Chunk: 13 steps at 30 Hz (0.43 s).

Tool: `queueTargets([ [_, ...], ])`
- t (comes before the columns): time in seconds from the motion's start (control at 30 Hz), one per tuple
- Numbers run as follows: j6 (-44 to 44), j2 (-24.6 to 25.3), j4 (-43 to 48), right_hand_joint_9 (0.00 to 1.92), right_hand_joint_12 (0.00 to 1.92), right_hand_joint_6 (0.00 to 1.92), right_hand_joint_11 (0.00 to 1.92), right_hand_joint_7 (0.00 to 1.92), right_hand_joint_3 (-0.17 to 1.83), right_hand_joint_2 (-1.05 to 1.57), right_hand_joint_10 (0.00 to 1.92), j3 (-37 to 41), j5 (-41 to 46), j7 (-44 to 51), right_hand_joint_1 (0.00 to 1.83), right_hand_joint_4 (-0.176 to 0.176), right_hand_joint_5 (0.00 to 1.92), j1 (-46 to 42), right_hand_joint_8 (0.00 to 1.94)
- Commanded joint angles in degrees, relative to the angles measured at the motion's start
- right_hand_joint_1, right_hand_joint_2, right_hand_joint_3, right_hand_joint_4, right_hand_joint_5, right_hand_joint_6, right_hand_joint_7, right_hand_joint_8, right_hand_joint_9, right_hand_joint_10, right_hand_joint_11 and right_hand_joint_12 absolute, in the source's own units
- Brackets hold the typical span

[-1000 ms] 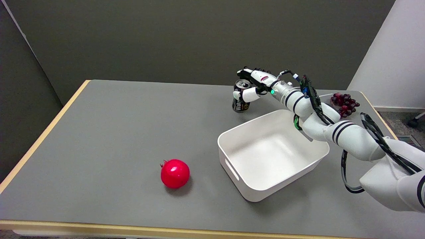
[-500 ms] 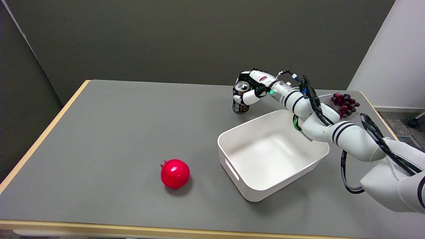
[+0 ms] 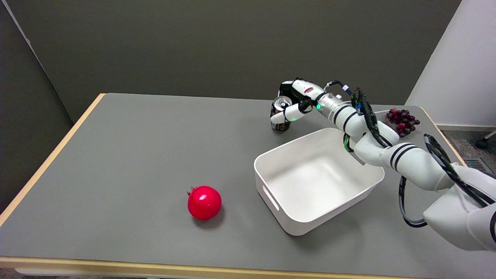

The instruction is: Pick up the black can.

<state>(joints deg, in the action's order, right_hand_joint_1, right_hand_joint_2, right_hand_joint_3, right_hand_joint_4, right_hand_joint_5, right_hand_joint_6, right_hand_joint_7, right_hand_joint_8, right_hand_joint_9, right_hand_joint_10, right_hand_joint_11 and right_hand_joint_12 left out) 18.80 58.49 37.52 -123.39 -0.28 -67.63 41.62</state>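
A: Where is the black can (image 3: 279,116)?

B: Toward the table's (image 3: 128,162) far edge, right of the middle, just beyond the far left corner of the white bin (image 3: 316,180). It leans slightly, silver top turned toward the camera. Its base still touches the table.

A: And the robot hand (image 3: 294,100)?

B: It is wrapped round the can's upper part. The fingers (image 3: 287,86) curl over the far side of the rim, and the thumb (image 3: 288,114) presses across the near side of the label, so the can is held between them.

A: How does the arm lie?

B: The right arm (image 3: 391,151) comes in from the table's near right corner, crosses above the bin's right rim and runs out nearly level to the wrist, where a green light shows.

A: What else is on the table?

B: A bunch of dark red grapes (image 3: 401,121) near the far right corner, behind the arm, and a red pomegranate (image 3: 204,202) toward the near edge, well left of the bin.
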Motion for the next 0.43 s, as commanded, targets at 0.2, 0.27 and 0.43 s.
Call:
queueTargets([
  [0.2, 5.2, -11.5, 37.7, 0.79, 1.67, 1.58, 0.69, 0.87, 0.09, 1.24, 1.25, 32.8, 8.5, 0.0, 1.19, -0.176, 0.50, -27.1, 1.32],
  [0.27, 6.4, -11.4, 42.2, 0.79, 1.67, 1.57, 0.70, 0.87, 0.09, 1.23, 1.25, 39.2, 10.8, 0.1, 1.19, -0.176, 0.50, -33.9, 1.33],
  [0.43, 12.4, -9.6, 48.5, 0.79, 1.67, 1.56, 0.69, 0.87, 0.09, 1.24, 1.26, 49.8, 18.5, 0.0, 1.19, -0.176, 0.50, -48.0, 1.34],
])
